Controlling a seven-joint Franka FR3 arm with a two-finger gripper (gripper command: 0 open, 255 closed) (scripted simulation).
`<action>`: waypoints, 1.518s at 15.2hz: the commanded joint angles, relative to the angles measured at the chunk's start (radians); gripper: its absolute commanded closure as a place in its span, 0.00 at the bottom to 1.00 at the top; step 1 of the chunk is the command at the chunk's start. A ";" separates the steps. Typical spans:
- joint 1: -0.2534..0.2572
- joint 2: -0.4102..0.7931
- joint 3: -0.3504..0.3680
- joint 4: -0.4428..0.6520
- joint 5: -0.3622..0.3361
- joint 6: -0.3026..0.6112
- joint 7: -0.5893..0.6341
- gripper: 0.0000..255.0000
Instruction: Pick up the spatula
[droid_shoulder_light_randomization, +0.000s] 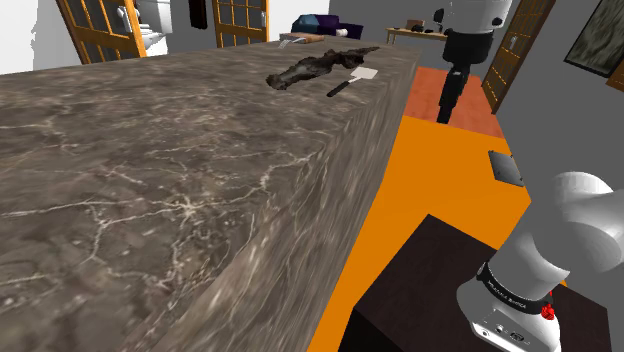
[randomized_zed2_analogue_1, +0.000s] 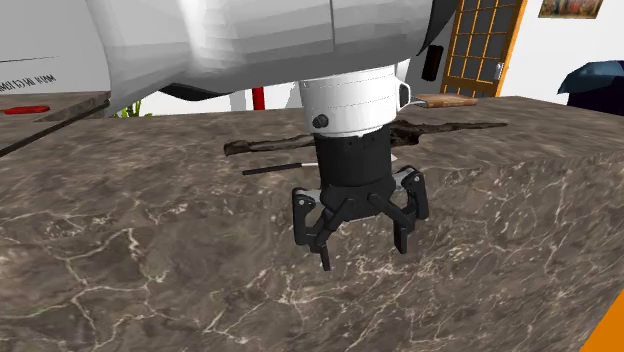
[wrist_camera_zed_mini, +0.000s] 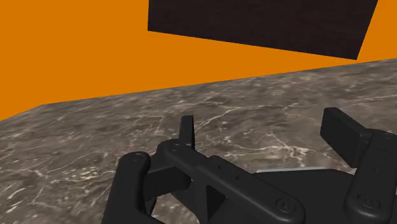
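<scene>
The gripper hangs beside the counter with fingers spread and nothing between them, probably readied for a downward grasp, since the spatula lies flat near the far end beside a dark branch (its handle clear of it).

Veined counter: spatula, dark gnarled object

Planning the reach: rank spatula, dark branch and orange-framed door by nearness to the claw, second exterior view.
1. spatula, just behind the claw.
2. dark branch, beyond the spatula.
3. orange-framed door, far back, view's right.
</scene>
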 joint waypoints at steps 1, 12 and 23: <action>0.000 0.000 0.000 0.000 0.000 0.000 0.000 0.00; -0.219 0.384 0.229 0.397 0.206 -0.014 0.824 0.00; -0.344 0.695 0.298 0.761 0.216 -0.016 1.465 0.00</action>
